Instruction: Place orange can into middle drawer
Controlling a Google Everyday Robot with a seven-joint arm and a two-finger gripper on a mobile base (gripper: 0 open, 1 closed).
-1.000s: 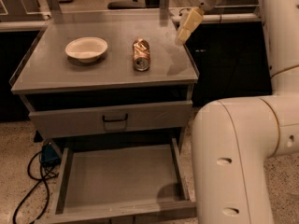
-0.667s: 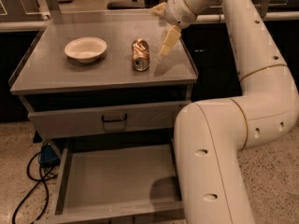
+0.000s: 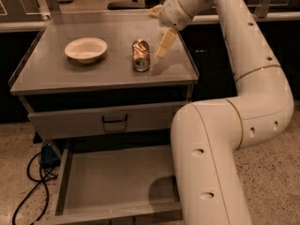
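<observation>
The orange can lies on its side on the grey cabinet top, right of centre, its silver rim facing the front. My gripper hangs just right of the can, open and empty. One yellowish finger points down close beside the can, and I cannot tell whether it touches. The other finger sits farther back. The middle drawer is pulled out low at the front, a flat grey tray with nothing in it. My arm's elbow overlaps its right side.
A white bowl sits on the cabinet top left of the can. A closed grey drawer front with a black handle is above the open drawer. A blue box and black cables lie on the floor at left.
My arm has swung left and toward the front. The gripper has come from the cabinet's back right to right beside the can. The can and bowl have not moved.
</observation>
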